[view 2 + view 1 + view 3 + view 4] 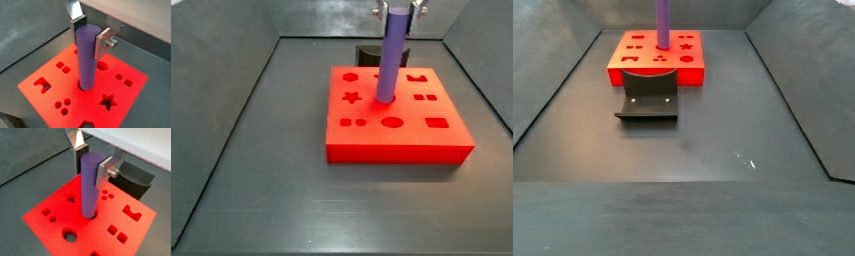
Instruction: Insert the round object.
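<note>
The round object, a long purple cylinder (89,188), stands upright with its lower end at the edge of a round hole near the middle of the red block (70,215). It shows the same way in a wrist view (85,57) and in both side views (392,55) (663,25). My gripper (91,165) is at the peg's top end, with a silver finger on either side pressed against it, as a wrist view (91,36) also shows. In a side view the gripper (401,8) is at the frame's upper edge.
The red block (398,152) has several other shaped holes: star, squares, circles, small dots. The dark fixture (648,100) stands on the floor against one side of the block and shows in a wrist view (137,178). Grey walls enclose the floor.
</note>
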